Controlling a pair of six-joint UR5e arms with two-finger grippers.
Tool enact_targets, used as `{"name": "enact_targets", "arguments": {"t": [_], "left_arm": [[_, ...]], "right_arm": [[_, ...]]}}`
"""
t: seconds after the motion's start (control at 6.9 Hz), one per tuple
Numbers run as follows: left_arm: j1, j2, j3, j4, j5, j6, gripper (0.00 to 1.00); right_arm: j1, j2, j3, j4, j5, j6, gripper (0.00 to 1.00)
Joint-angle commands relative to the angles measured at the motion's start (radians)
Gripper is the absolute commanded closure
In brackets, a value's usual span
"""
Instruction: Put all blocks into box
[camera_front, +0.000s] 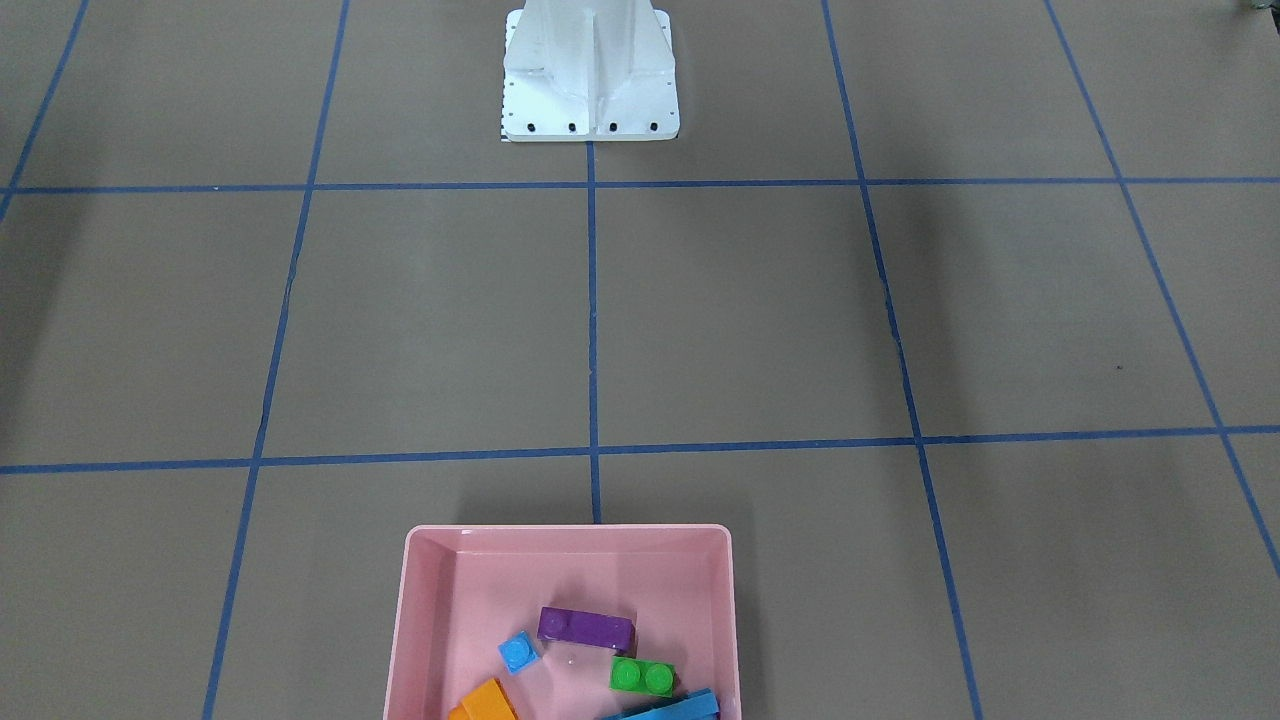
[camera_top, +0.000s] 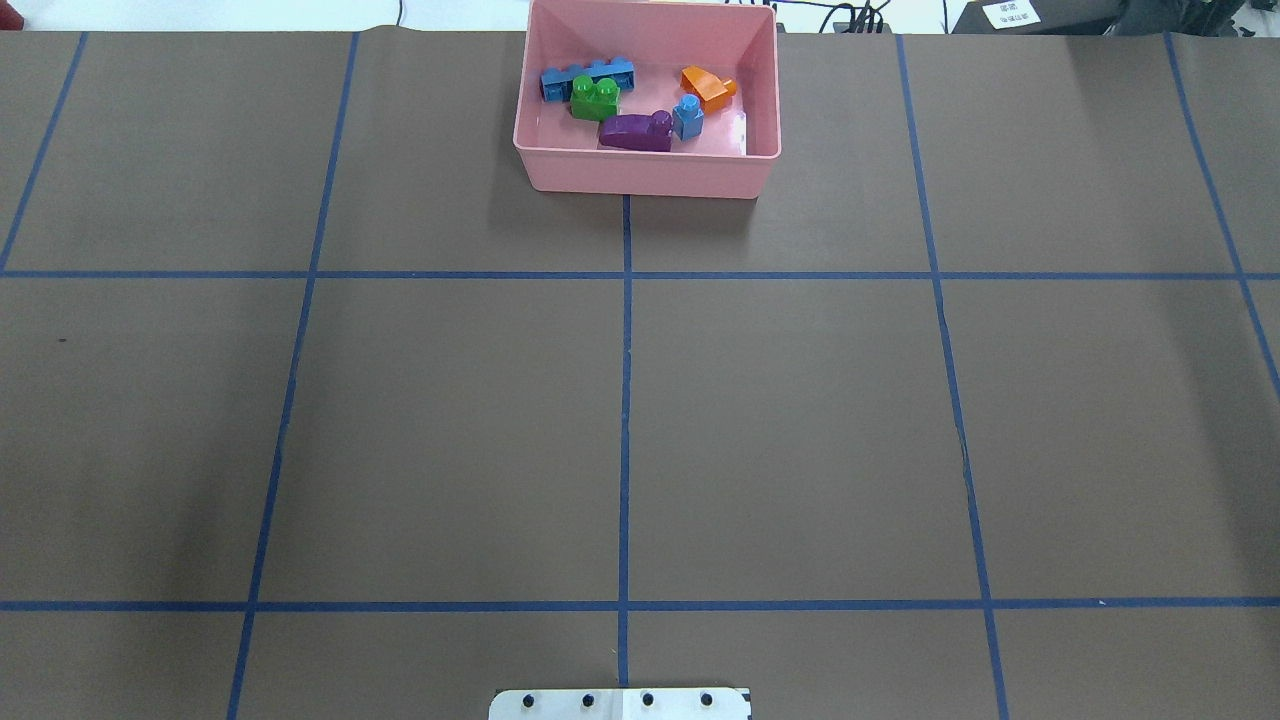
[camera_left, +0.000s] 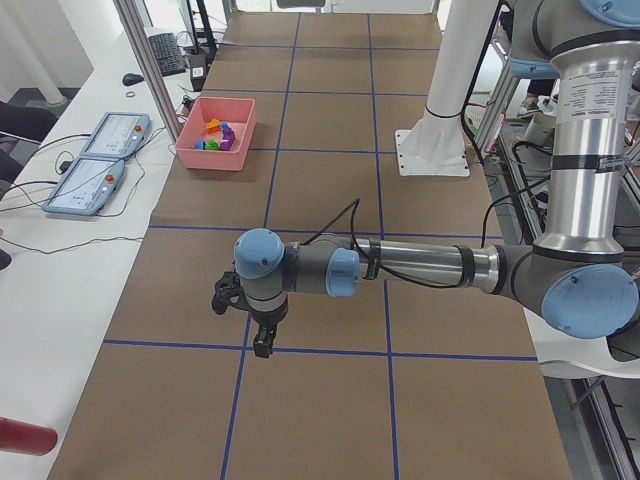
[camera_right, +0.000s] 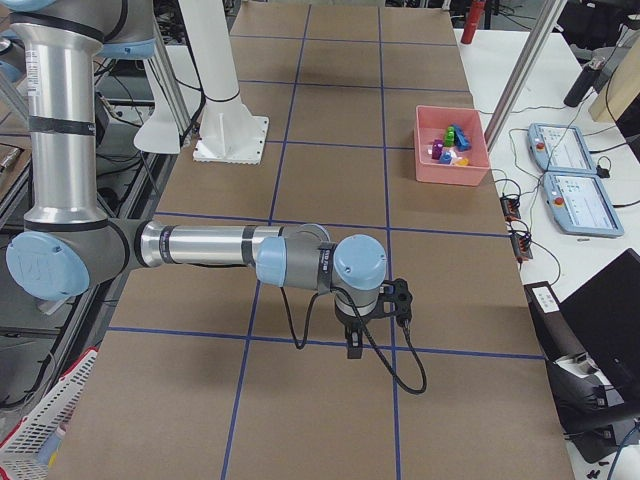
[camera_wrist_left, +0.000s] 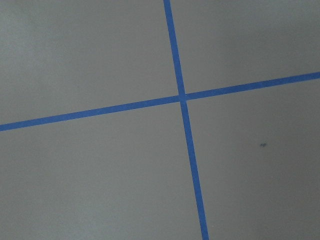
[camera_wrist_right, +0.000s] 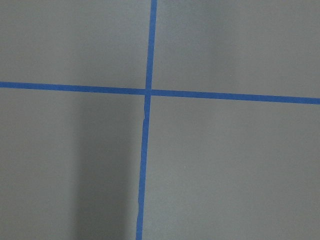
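Left fingers (camera_left: 262, 345) and right fingers (camera_right: 352, 346) hang above the counter (camera_top: 800, 420); spread or pressed together, I cannot tell. All five blocks (camera_top: 637, 132) lie inside the pink box (camera_top: 650, 182); the task looks complete.

The pink box (camera_top: 640, 180) holds five blocks (camera_top: 636, 132): orange, purple, green, two blue.

box (camera_top: 645, 182) pink | blocks (camera_top: 636, 132) orange, purple, green, blue | table (camera_top: 800, 430) brown, blue grid

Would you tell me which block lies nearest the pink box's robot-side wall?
The purple block; the small blue block, green block, orange block and long blue block sit farther from that box wall.
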Motion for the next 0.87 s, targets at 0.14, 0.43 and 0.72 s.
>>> {"name": "enact_targets", "arguments": {"t": [0.14, 0.43, 0.72], "left_arm": [[-0.015, 0.000, -0.001, 0.000, 0.000, -0.001, 0.00], [-0.016, 0.000, -0.001, 0.000, 0.000, -0.014, 0.00], [-0.016, 0.002, -0.014, 0.000, 0.000, -0.118, 0.00]], "right_arm": [[0.002, -0.008, 0.004, -0.001, -0.008, 0.009, 0.00], [0.002, -0.008, 0.002, -0.001, -0.008, 0.014, 0.00], [0.002, -0.007, 0.004, -0.001, -0.006, 0.066, 0.00]]}}
